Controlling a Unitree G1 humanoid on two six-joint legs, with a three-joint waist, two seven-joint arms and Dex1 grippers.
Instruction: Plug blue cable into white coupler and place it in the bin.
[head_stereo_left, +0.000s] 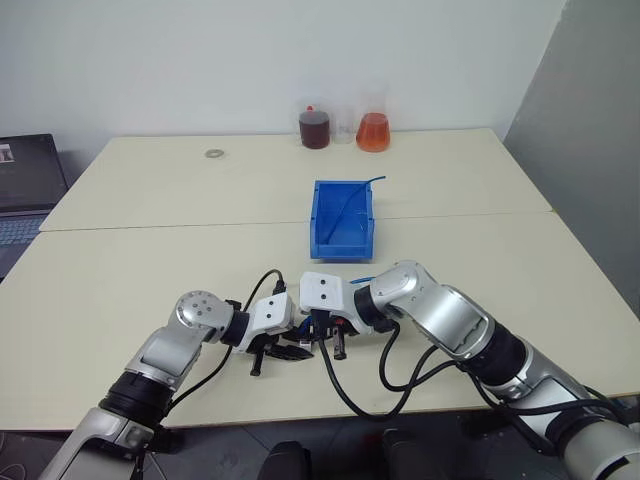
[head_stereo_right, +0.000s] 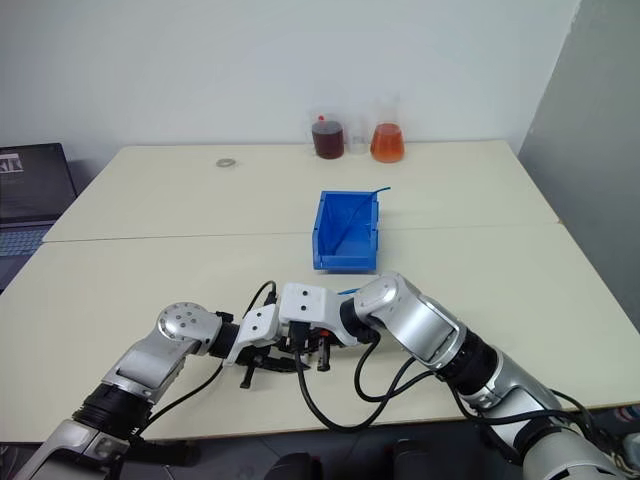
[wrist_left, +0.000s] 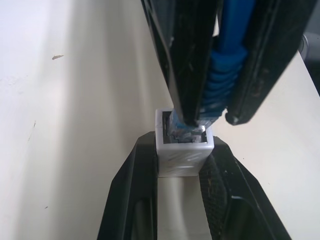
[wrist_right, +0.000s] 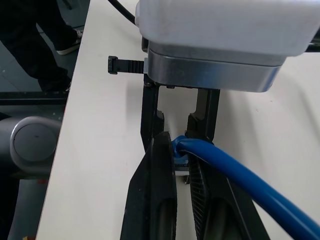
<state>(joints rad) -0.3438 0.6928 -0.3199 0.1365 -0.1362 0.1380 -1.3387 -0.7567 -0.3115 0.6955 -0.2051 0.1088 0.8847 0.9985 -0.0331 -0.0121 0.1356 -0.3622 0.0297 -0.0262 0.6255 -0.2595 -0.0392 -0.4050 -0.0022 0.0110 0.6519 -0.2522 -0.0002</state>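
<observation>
So the small bright-blue open-top plastic bin (head_stereo_left: 343, 222) sits well beyond both grippers on the cream table (head_stereo_left: 150, 200), a spare blue cable already draped in it. The right gripper (wrist_left: 212, 112) pinches the thin bright-blue network cable (wrist_right: 240, 175) right behind its clear plug. The left gripper (wrist_left: 182, 175) clamps the tiny white boxy coupler (wrist_left: 184, 149). The plug's long axis points straight into the socket and looks partly seated, so pushing it home is probably next.

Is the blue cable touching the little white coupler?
Touching. The left wrist view shows the blue cable with its plug sitting inside the white coupler socket.
</observation>
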